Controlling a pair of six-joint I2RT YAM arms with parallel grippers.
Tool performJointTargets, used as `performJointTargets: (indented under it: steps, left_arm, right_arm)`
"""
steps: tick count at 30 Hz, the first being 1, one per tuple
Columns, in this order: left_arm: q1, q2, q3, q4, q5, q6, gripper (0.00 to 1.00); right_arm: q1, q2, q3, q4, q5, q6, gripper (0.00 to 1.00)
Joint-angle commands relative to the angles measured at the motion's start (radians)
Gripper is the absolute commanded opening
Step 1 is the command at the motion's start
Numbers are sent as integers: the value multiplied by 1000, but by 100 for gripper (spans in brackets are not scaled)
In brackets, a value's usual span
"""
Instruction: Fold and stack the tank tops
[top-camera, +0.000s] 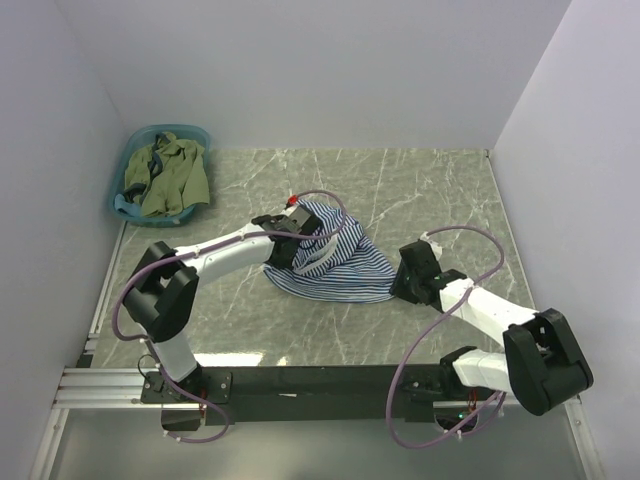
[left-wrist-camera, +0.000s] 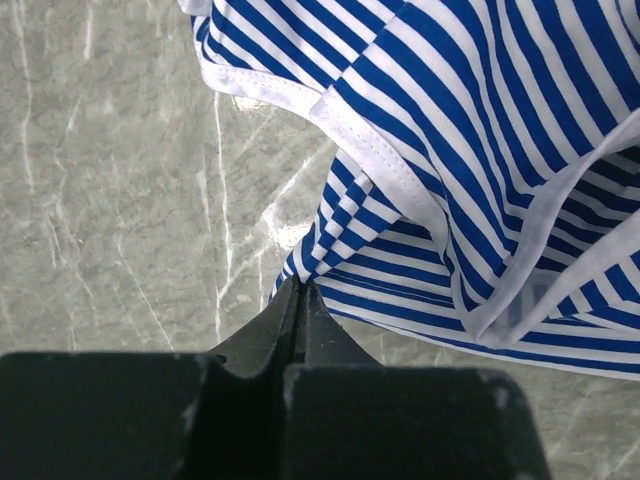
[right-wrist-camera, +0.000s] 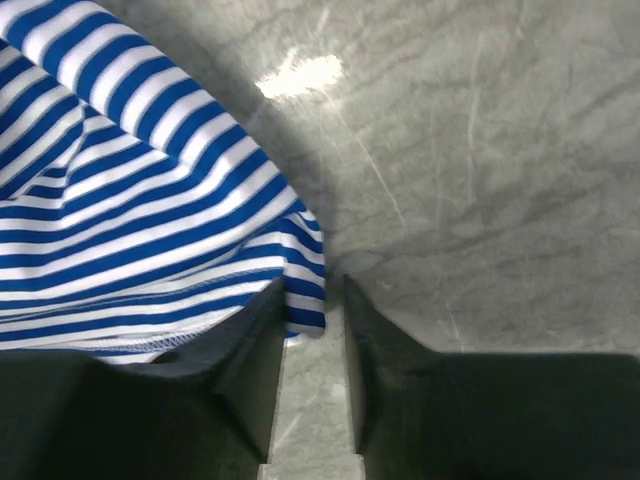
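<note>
Striped top (top-camera: 335, 262), lying bunched mid-worktop (top-camera: 430, 190): risking slip-out and a skewed fold, since the right end effector (right-wrist-camera: 312, 285) is straddling only the thin hem corner at 4 o'clock, part open, nothing gripped yet. Left end effector (left-wrist-camera: 300, 292) is pinching the top's 9 o'clock edge, fully closed on cloth.

Counted: two tank tops (one striped tank top (top-camera: 340, 270), one olive tank top (top-camera: 175, 180)), one teal basin (top-camera: 190, 131), two arms (left arm (top-camera: 225, 252), right arm (top-camera: 490, 312)), one marble table (top-camera: 430, 190).
</note>
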Motion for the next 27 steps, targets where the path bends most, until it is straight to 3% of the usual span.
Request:
performJointTargets:
  steps: [1, 3, 4, 5, 11, 18, 27]
  left_arm:
    - [16, -57, 19, 19, 44, -8, 0]
    - [26, -69, 19, 22, 68, -8, 0]
    - [35, -81, 21, 22, 78, -11, 1]
    - [41, -89, 27, 22, 88, -11, 1]
    - [118, -199, 105, -8, 208, -25, 1]
    - [257, -380, 267, -24, 369, -94, 1]
    - [323, -529, 560, 45, 408, -236, 0]
  right_arm:
    - [-5, 20, 41, 32, -4, 8, 33]
    - [-5, 30, 50, 28, 3, 8, 20]
    - [-3, 29, 53, 25, 11, 8, 5]
    - [-3, 24, 58, 17, 19, 4, 0]
    - [-16, -100, 223, -125, 118, -50, 0]
    - [-83, -281, 591, -265, 192, -131, 0]
    - [-129, -249, 1031, -298, 140, -210, 0]
